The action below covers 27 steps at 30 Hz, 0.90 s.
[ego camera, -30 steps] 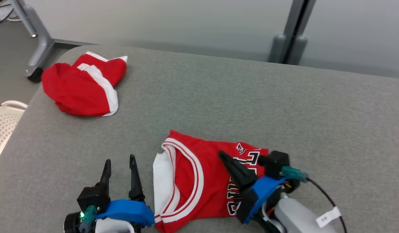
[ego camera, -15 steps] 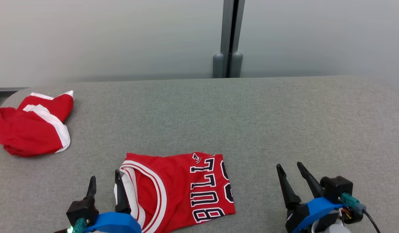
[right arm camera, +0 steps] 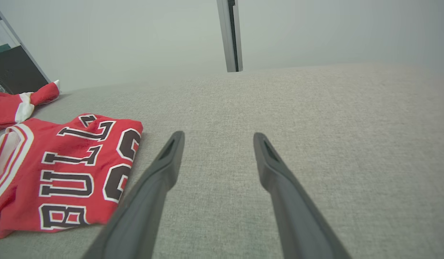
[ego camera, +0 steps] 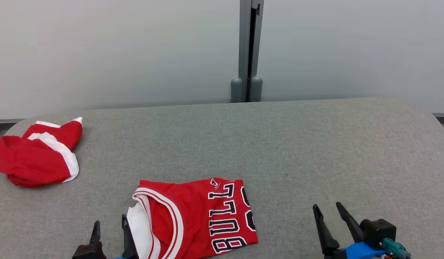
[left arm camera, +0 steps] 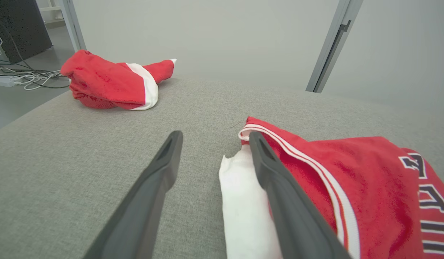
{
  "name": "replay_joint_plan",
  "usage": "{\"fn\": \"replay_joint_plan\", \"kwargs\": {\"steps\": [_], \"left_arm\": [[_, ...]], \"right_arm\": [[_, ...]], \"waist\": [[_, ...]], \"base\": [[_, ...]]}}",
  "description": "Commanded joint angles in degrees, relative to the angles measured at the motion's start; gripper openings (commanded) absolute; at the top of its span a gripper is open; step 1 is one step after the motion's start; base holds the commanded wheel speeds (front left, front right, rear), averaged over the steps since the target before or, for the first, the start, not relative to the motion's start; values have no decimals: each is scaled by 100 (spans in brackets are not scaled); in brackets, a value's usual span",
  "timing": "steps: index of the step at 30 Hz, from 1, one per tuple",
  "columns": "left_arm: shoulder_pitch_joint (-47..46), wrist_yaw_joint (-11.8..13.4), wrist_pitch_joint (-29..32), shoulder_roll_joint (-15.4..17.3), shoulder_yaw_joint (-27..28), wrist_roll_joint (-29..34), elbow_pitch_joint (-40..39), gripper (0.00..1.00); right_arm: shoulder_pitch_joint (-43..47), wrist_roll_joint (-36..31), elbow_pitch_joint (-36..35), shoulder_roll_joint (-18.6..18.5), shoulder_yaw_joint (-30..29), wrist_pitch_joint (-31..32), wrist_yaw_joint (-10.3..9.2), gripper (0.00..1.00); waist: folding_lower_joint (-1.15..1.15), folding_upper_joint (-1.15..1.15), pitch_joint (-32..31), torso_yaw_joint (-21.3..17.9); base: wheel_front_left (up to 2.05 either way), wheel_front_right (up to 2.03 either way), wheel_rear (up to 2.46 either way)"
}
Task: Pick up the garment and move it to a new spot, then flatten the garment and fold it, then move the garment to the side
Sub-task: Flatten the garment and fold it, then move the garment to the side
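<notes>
At the near edge, lower left: left gripper (ego camera: 111, 222), jaws apart and holding nothing. Its inner finger sits just beside the white lining of the jersey; whether it touches the cloth cannot be told.

Lower right: right gripper (ego camera: 327, 207), jaws apart and empty over bare tabletop (ego camera: 315, 151), well clear of the cloth. Probably parked out of the way.

Between them, nearer the left: jersey (ego camera: 193, 216), red with white trim, folded into a compact rectangle, lettering up, lying flat. The fold looks finished, so only the move to the side seems to be left.

Far left: second red garment (ego camera: 31, 162), crumpled in a heap, well apart from the jersey. Its purpose is unclear.

Beyond the tabletop: grey post (ego camera: 248, 46) against a pale wall (ego camera: 117, 54).
</notes>
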Motion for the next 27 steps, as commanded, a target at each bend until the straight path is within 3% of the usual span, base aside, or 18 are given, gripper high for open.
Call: {"fn": "replay_joint_plan", "kwargs": {"steps": [1, 17, 27], "left_arm": [[62, -34, -16, -2, -5, 45, 12, 100], [-27, -131, -15, 1, -138, 129, -7, 100], [-344, -122, -15, 0, -686, 5, -49, 100]], "right_arm": [[87, 32, -56, 4, 38, -30, 1, 100], [51, 255, -54, 5, 220, -29, 1, 100], [-388, 789, 486, 5, 820, -30, 1, 100]], "waist": [[1, 0, -15, 24], [1, 0, 66, 243], [1, 0, 592, 1083]], "base": [[0, 0, 0], [0, 0, 0], [0, 0, 0]]}}
